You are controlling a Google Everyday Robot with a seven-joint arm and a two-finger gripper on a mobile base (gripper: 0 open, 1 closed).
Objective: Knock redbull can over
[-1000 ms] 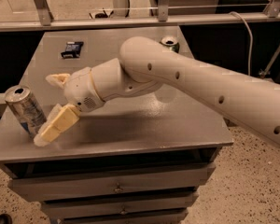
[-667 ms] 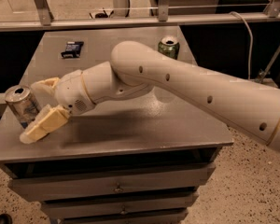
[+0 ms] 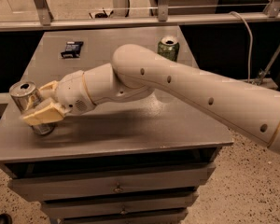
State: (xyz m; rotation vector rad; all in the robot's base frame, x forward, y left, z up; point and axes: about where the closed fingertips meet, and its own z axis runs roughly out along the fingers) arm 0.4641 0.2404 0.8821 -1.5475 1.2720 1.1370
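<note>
Pincer (image 3: 33,103) at redbull can (image 3: 23,93) nr grey table (image 3: 144,125) edge, speckled floor (image 3: 252,190).

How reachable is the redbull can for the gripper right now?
Yes, it seems: the gripper is right at the redbull can near the table edge, its fingers against the can, nothing between.

Robot lab or workshop bay as I see it remotely, grey metal drawer cabinet (image 3: 144,129) as bench, speckled floor (image 3: 245,190), metal railing (image 3: 130,21), trailing cable (image 3: 248,45), my gripper (image 3: 36,101) at the cabinet's left edge.
</note>
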